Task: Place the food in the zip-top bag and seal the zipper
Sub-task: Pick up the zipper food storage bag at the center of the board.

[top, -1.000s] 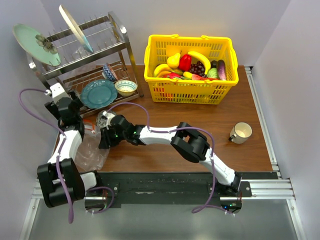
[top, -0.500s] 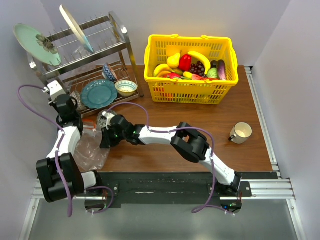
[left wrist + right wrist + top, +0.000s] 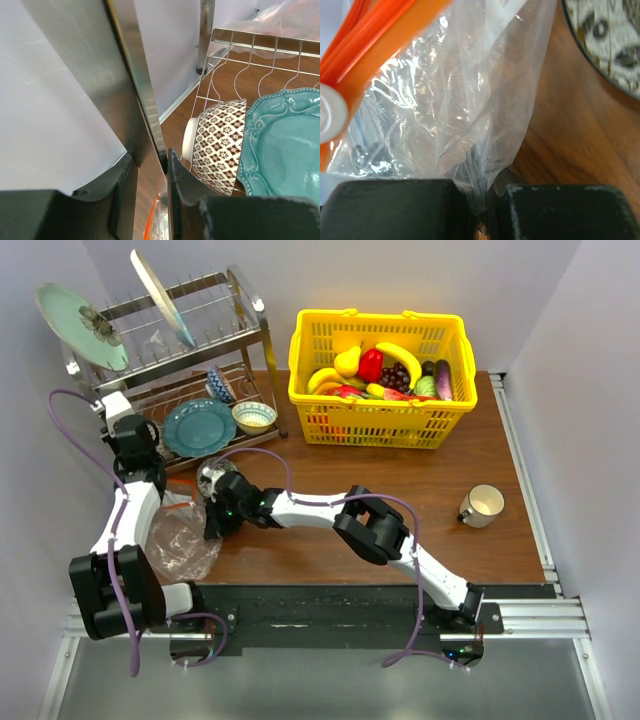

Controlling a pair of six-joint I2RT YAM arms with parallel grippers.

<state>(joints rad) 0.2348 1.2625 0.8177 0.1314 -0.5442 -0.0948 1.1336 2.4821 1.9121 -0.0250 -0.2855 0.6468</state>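
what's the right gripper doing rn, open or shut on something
Shut on the zip-top bag: in the right wrist view the right gripper has its jaws pressed together with clear film pinched between.

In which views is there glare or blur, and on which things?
Right wrist view: white glare streaks on the zip-top bag, and the zipper is blurred. Left wrist view: the steel rack post is soft, the patterned bowl sharp. Top external view: evenly lit.
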